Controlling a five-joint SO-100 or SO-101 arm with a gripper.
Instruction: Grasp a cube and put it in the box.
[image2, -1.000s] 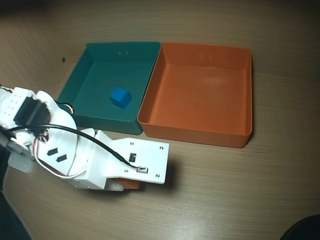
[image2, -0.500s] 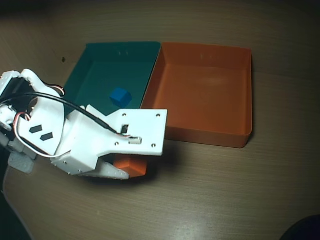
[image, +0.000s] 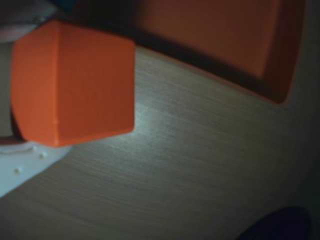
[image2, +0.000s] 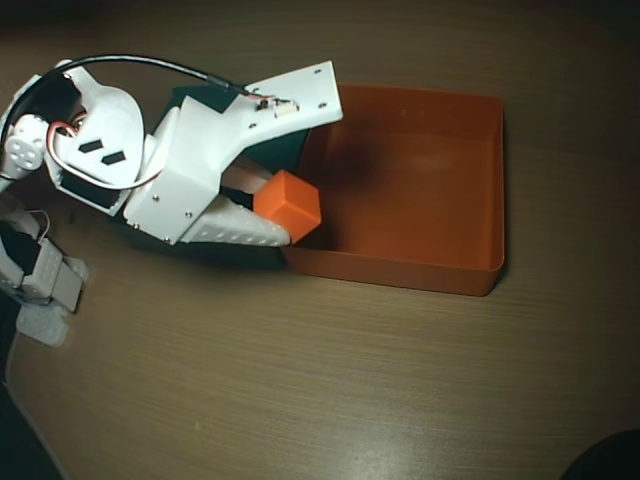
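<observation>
My gripper (image2: 285, 205) is shut on the small orange cube (image2: 288, 204) and holds it above the left wall of the orange box (image2: 480, 180), near its front left corner. In the wrist view the cube (image: 75, 82) fills the upper left, held against a white finger (image: 25, 167), with the box (image: 220, 35) at the top right. The white arm covers most of a teal tray (image2: 290, 150) to the left of the box.
The wooden table (image2: 300, 380) stretches in front of the box. The arm's base (image2: 40, 275) stands at the left edge. A dark object (image2: 605, 460) sits at the bottom right corner.
</observation>
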